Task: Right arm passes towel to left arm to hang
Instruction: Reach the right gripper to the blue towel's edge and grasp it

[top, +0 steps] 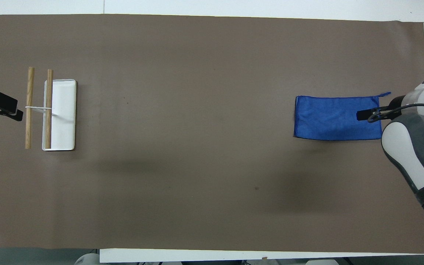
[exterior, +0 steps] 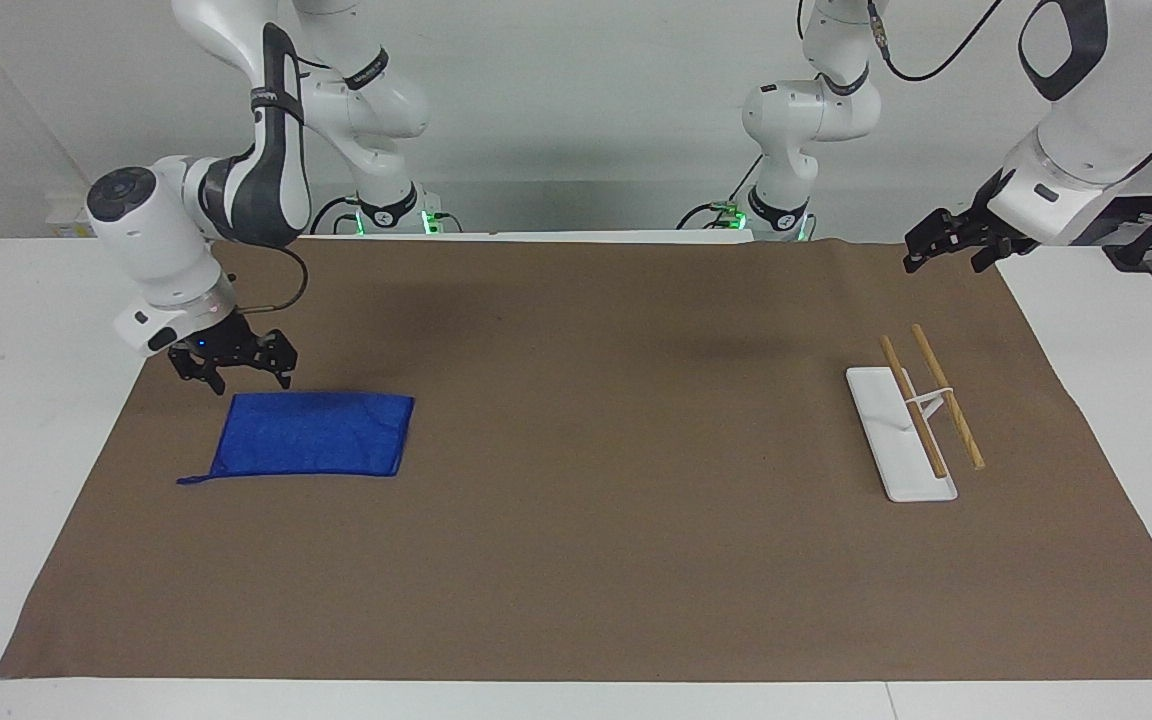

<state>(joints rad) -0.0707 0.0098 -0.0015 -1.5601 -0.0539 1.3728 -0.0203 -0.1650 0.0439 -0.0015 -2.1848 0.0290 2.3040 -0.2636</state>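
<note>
Facing view: towel (exterior: pixel 311 434) lies flat on the brown mat (exterior: pixel 576 560) at the right arm's end of the counter, long axis running along the counter's length, loop tail at the corner away from the robots. Right gripper (exterior: pixel 232 368) hangs low, fingers spread, over the towel's outer short end, not touching. Left gripper (exterior: pixel 946 240) waits, spread, well apart, near the wooden-rail rack (exterior: pixel 921 420).

Overhead view: right gripper (top: pixel 366 115) overlaps the towel's (top: pixel 329 117) outer short end. Judgement: descend, pinch there.
</note>
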